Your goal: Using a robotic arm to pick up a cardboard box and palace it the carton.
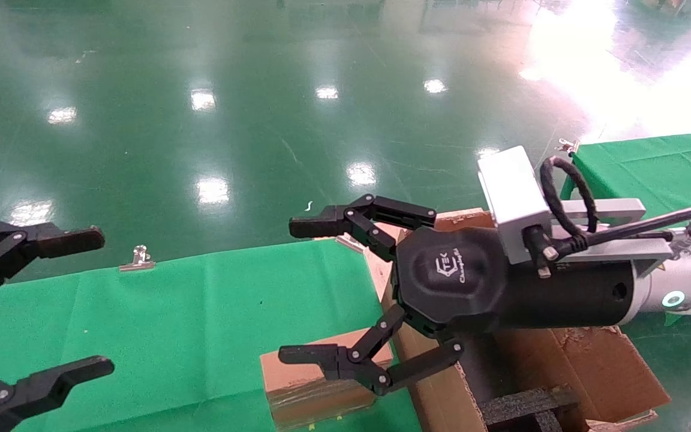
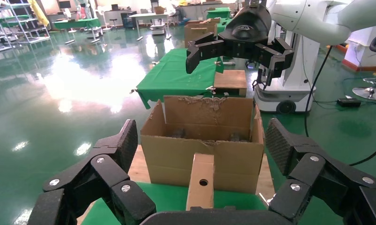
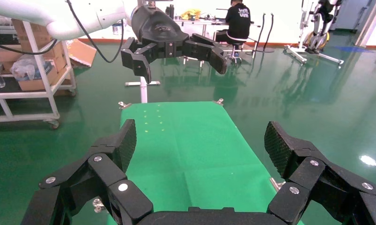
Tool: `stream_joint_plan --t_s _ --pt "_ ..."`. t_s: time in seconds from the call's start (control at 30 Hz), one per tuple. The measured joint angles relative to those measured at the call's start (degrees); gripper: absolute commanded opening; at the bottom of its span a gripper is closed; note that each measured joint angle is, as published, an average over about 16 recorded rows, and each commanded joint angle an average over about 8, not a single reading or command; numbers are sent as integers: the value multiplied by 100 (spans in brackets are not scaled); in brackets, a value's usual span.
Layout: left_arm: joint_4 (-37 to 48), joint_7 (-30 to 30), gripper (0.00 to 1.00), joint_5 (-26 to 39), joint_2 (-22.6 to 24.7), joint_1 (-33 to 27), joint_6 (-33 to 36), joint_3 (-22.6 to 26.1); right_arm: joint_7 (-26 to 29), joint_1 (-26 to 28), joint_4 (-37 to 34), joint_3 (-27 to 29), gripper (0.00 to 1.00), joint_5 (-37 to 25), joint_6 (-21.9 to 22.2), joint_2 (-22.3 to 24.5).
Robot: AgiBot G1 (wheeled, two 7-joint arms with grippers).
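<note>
None of the task's steps had been completed: the cardboard box (image 1: pixel 315 384) lay on the green counter (image 1: pixel 171 324) at its right edge, just beside the carton (image 1: pixel 591 366), not inside it. Pickup, transfer and placement all remained. The right end effector (image 1: pixel 312 294) hovered over the box with fingers spread, holding nothing. The left end effector (image 1: pixel 75 303) waited at the counter's left edge, also spread. The box lay flat, its long axis pointing toward the carton (its holed face was on top).
</note>
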Motion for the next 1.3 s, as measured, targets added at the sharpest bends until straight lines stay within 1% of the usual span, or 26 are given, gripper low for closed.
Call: stream_joint_plan --t_s 0.2,0.4,0.63,0.83,1.03,1.23,1.27,1.3 --pt "0 0 0 0 0 0 0 0 148 235 112 -248 100 -577 15 -10" --pt "0 0 0 0 0 0 0 1 380 650 228 -705 100 -1587 8 -143" --pt "1 0 0 0 0 -1 0 1 564 1126 256 -1293 100 -2804 -44 -473" --pt "1 1 0 -1 0 -1 0 1 580 1420 258 -1725 100 -3658 -93 -797" --pt "1 1 0 -1 0 -1 0 1 498 1684 280 -2106 100 -4370 -133 -1132" --pt "1 1 0 -1 0 -1 0 2 420 1928 302 -2436 100 -4893 -183 -1429" --pt "1 1 5 -1 0 -1 0 2 408 1962 304 -2481 100 -4956 -191 -1468" --pt "1 1 17 -1 0 -1 0 2 396 1995 305 -2527 100 -5017 -200 -1509"
